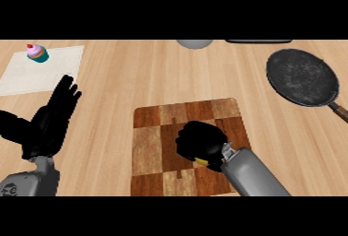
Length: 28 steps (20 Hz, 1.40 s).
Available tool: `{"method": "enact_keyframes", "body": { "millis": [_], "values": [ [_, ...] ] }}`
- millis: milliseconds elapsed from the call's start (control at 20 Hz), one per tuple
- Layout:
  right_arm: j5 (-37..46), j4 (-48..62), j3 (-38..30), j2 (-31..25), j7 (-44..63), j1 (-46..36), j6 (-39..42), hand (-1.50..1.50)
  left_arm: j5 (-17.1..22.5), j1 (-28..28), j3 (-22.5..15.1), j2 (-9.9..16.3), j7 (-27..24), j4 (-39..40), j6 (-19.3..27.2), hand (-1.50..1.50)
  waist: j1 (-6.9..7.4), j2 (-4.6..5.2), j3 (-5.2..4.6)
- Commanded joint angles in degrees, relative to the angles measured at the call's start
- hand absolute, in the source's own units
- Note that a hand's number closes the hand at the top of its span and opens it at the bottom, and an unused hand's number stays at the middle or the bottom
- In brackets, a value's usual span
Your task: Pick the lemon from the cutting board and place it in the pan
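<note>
Pale wood-grain counter (136,73) fills your head view from edge to edge, its boards running from near to far. Set in the lower middle you have the cutting board (153,138), a patchwork of dark and light wooden squares, lying flat and a little skewed.

Your right hand (199,140) sits over the middle of that board, its grey forearm coming up from the lower right. Its fingers are curled downward into a closed bunch, and a small sliver of yellow shows at the wrist side of the palm; that is the lemon (202,161), nearly all of it hidden under the hand (you can see only that one scrap). The lemon is on or just over the board, well apart from the pan.

Look to the upper right for the pan (302,76): dark, round, speckled inside, with its handle pointing toward the right edge. Nothing lies inside it.

Your left hand (51,122) shows at the left of the view, fingers straight and spread, pointing up toward the far side, holding nothing and touching nothing you can make out.

Beyond it, at the upper left, a pale cloth (31,76) lies flat, and a small cupcake (37,53) with pink icing stands on its far part. At the top edge you can just see part of a grey round object (195,44) and a dark flat object (258,41), both cut off.
</note>
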Motion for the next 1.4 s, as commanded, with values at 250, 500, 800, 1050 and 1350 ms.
{"method": "enact_keyframes", "body": {
  "millis": [250,500,800,1050,1350],
  "values": [
    [-6.6,-12.9,-22.0,-11.0,8.0,11.9,-3.8,1.50,-0.5,0.7,1.9,-0.1,-0.2,-0.1,2.0,0.00,-3.63,-0.32,0.16],
    [-11.4,-30.7,-28.9,-12.5,8.7,13.6,-3.7,1.50,0.0,1.5,2.4,0.6,-3.0,2.7,-0.2,0.00,-2.72,-0.30,0.04],
    [-19.7,-46.7,-37.4,-13.4,13.4,16.1,7.7,1.50,1.3,1.6,2.6,0.8,-1.1,-0.2,-1.2,0.00,-0.88,-0.06,0.07],
    [-26.8,-39.0,-46.7,-16.3,16.0,5.9,14.1,1.50,-0.7,-2.2,1.4,-0.4,-0.2,2.7,-0.1,0.00,-0.16,0.26,0.09],
    [-25.8,-18.4,-52.2,-19.3,11.5,-0.2,2.2,1.50,1.8,-2.8,3.6,1.9,-0.1,3.2,-3.2,0.00,0.45,0.51,0.14]
  ]
}}
